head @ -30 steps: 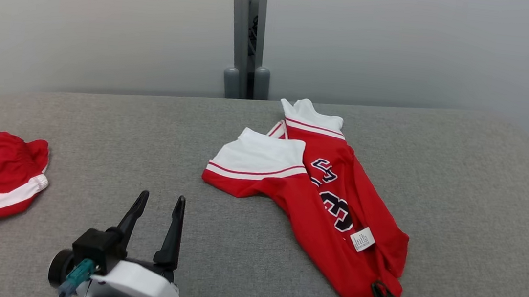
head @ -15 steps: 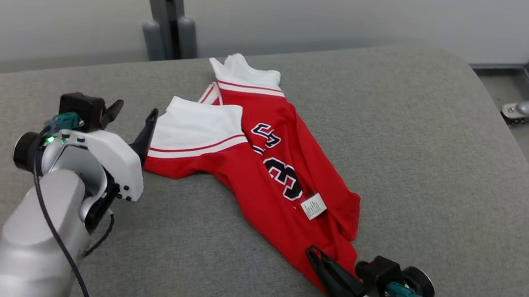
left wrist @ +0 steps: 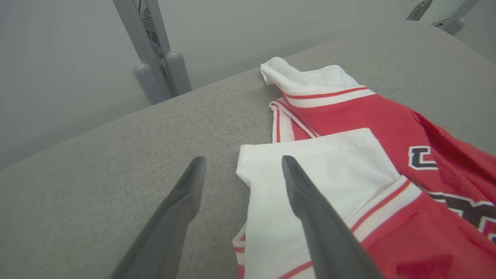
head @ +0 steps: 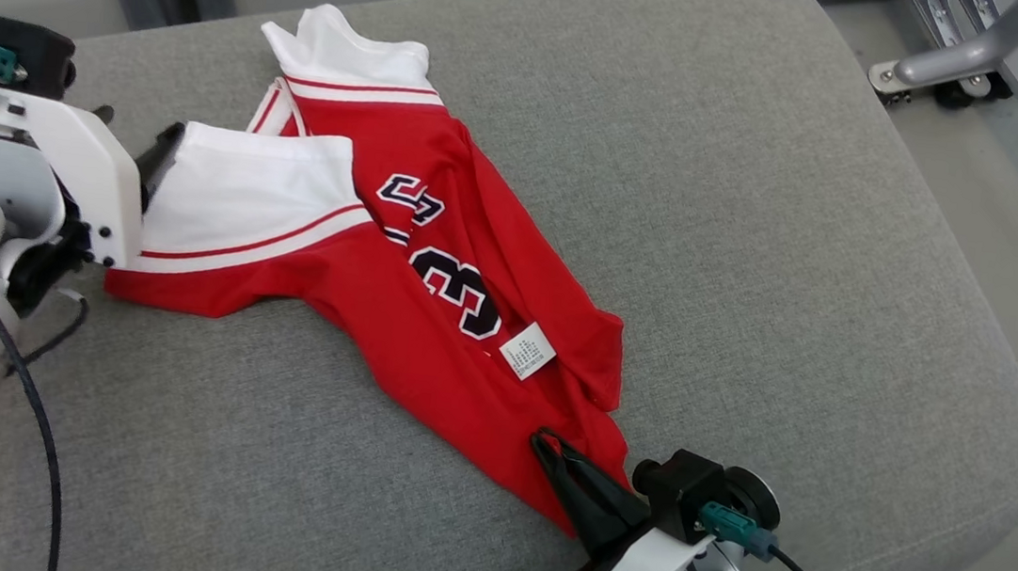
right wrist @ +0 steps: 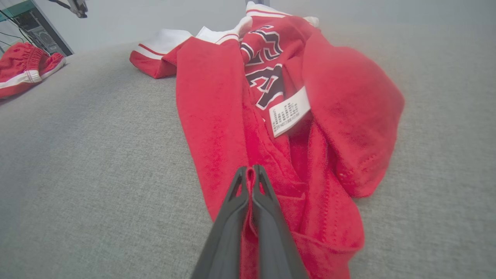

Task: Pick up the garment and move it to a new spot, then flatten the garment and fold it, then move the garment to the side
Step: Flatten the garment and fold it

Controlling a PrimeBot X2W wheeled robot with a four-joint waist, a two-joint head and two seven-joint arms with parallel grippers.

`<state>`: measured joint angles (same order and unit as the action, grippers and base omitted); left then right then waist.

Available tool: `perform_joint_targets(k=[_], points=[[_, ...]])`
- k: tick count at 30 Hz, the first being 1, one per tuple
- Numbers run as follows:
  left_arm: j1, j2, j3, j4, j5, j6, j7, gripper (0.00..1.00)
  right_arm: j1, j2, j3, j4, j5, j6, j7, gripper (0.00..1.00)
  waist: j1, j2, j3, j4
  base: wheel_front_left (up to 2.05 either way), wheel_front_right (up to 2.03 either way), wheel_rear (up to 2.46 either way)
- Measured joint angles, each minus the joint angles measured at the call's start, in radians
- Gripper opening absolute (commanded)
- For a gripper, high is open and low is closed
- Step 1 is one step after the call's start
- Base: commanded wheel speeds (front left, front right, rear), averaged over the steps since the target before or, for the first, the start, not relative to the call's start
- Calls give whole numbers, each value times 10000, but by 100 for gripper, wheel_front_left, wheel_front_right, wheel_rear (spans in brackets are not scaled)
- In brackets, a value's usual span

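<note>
A red jersey, the garment (head: 434, 278), lies crumpled on the grey padded table (head: 763, 208), with white bands at its far end and dark numerals on top. My left gripper (left wrist: 242, 161) is open at the garment's near white band (left wrist: 321, 170). One finger hangs over the white cloth and the other over bare table. In the head view that gripper (head: 137, 133) sits at the garment's left edge, partly behind its own wrist housing. My right gripper (right wrist: 248, 170) is shut on a fold of the red hem, seen at the garment's near end (head: 548, 450).
A second red and white piece of clothing (right wrist: 27, 68) lies far off to the left. A grey post (left wrist: 155, 73) stands behind the table. The table's rounded right edge (head: 990, 393) drops to the floor, where a metal frame leg (head: 949, 62) stands.
The head camera has swung right and down. My left gripper has travelled forward from the near table edge to the white band. The right gripper stays shut on the hem.
</note>
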<state>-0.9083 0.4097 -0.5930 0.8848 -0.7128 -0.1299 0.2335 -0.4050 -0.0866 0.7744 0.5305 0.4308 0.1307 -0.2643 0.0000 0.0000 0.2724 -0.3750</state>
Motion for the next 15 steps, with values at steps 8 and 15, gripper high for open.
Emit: perform_joint_targets(k=[8,15], points=[[-1090,560,-755,1016,-174,0,-23,100,-87,270,180,-589,13,0,0,0,0,0,801,-591,0,0,0],[-1680,773,-1283,1680,-286,0,-4,100,-156,351,360,-803,81,0,0,0,0,0,1387,-1091,0,0,0]])
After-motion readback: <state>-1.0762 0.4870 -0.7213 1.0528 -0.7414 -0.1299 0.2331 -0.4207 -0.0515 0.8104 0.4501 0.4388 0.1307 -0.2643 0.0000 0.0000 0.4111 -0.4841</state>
